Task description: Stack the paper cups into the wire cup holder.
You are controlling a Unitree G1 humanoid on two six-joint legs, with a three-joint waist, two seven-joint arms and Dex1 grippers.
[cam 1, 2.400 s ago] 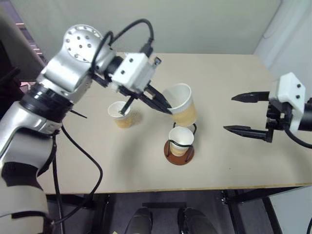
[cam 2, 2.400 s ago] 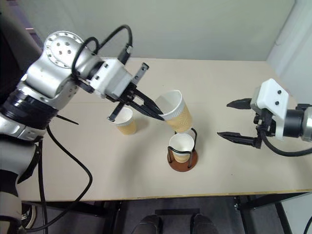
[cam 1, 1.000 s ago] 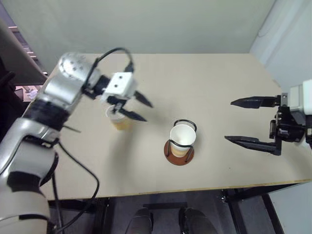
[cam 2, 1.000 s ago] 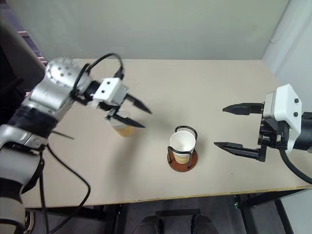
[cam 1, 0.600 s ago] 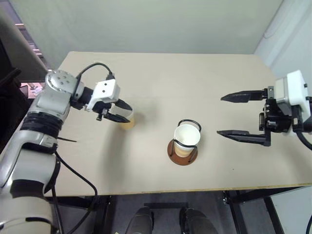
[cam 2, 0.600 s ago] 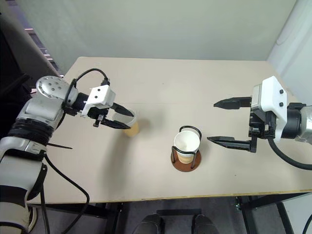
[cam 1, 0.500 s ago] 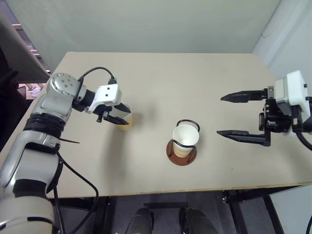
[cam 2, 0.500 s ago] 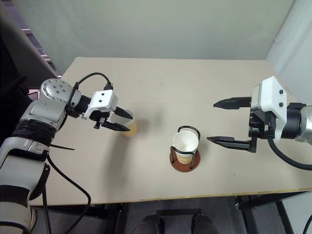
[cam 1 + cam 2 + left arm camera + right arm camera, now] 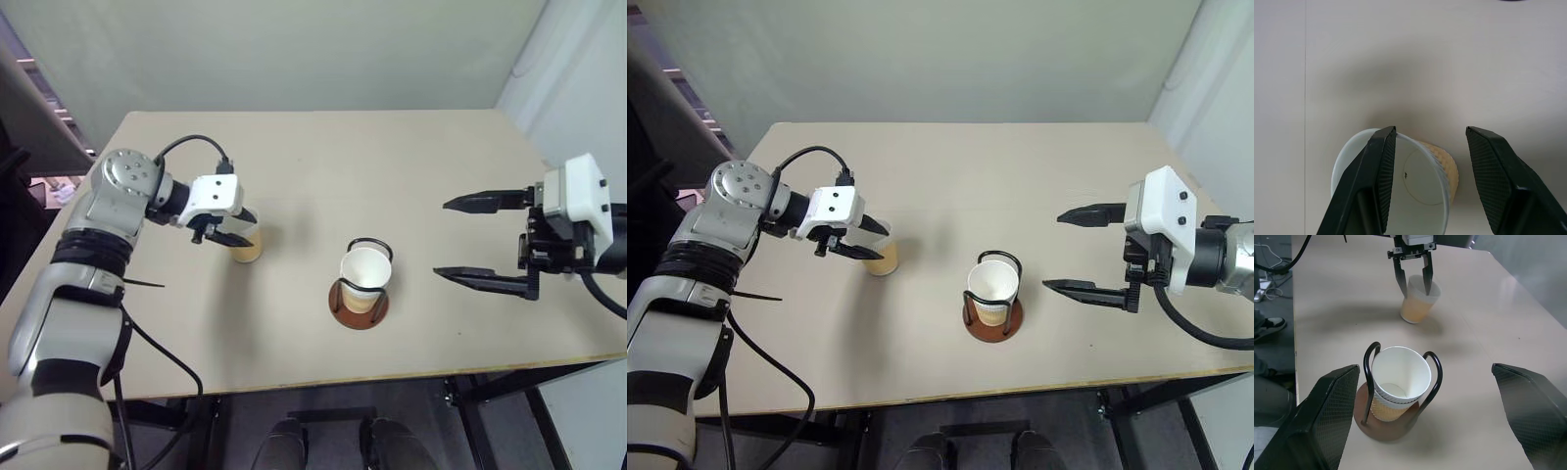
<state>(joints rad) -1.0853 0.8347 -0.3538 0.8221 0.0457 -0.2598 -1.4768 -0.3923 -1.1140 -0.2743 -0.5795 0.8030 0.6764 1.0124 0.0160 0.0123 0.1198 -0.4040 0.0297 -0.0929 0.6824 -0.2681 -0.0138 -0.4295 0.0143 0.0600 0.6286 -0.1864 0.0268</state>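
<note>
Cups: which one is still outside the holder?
The lone cup standing on the table, between the left end effector's fingers. The others sit nested in the holder.

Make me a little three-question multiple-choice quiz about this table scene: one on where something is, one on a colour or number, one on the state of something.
1. Where is the loose paper cup?
A. At the left gripper
B. At the right gripper
C. On the floor

2. What colour is the wire cup holder base?
A. Blue
B. Reddish-brown
C. White

3. How do the right gripper's jaws stand?
A. Wide apart, holding nothing
B. Shut on a cup
C. Shut on the holder

Answers:
1. A, the left gripper's jaws straddle its rim, one inside and one outside.
2. B, the disc under the nested cups is reddish-brown.
3. A, they hang apart, away from the holder.
</note>
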